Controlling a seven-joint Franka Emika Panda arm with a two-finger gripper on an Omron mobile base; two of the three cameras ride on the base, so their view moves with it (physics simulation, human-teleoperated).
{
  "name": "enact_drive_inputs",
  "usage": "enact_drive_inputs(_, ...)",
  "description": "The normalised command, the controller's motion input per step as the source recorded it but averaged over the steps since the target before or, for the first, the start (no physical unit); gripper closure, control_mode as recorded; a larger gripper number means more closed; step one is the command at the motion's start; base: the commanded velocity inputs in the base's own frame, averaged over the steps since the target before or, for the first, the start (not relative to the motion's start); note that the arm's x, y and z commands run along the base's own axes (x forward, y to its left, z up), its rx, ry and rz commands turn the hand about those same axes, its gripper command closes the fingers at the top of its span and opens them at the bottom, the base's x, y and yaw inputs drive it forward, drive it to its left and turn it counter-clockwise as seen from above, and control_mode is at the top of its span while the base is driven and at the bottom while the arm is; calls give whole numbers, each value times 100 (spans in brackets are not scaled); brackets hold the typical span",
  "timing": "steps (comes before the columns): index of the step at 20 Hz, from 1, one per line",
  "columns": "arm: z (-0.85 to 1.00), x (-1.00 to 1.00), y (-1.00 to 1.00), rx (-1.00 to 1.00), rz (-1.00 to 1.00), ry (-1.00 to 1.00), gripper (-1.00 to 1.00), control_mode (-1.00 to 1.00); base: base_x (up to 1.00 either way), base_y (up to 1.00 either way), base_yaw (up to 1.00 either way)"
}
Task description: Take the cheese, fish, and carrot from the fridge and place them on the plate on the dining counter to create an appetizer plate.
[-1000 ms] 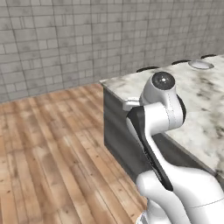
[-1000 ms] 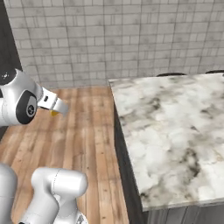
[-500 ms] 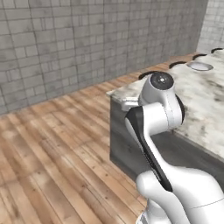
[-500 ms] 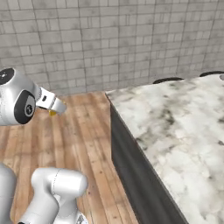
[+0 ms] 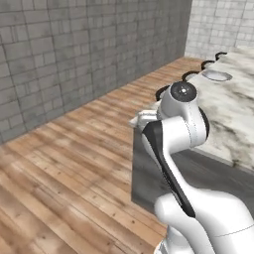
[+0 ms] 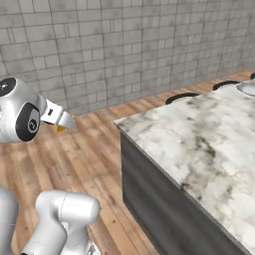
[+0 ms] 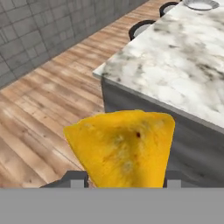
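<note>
The cheese (image 7: 122, 148), a yellow-orange wedge, sits between my gripper's (image 7: 126, 180) two fingers, which are shut on it. From the right base view, the gripper (image 6: 63, 123) hangs over the wooden floor, left of the dining counter (image 6: 199, 139), and a bit of cheese (image 6: 60, 129) shows under it. The marble dining counter (image 5: 233, 114) has its near corner just ahead of the hand. The grey plate (image 5: 217, 75) lies about midway along the counter; the same plate (image 7: 200, 4) (image 6: 247, 88) sits at the edge of the other views. The fish, carrot and fridge are out of view.
Black round stools (image 5: 190, 75) (image 6: 182, 96) (image 7: 142, 29) line the counter's far side. A grey tiled wall (image 5: 74, 54) runs behind the wooden floor (image 5: 64, 168). The counter's dark side panel (image 6: 159, 204) faces the base.
The whole picture has shifted as the base drives and turns; the counter now lies more to the right and the plate shows in more views. The cheese stays in the gripper.
</note>
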Motion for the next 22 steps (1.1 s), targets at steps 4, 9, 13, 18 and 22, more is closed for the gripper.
enact_drive_inputs(4, 0, 0, 0, 0, 0, 0, 100, 100, 60, 100, -40)
enact_drive_inputs(9, 0, 0, 0, 0, 0, 0, 100, 100, 55, 100, -41)
enact_drive_inputs(13, 0, 0, 0, 0, 0, 0, 100, 100, 54, 100, -41)
enact_drive_inputs(18, 0, 0, 0, 0, 0, 0, 100, 100, 54, 100, -41)
enact_drive_inputs(22, 0, 0, 0, 0, 0, 0, 100, 100, 53, 100, -43)
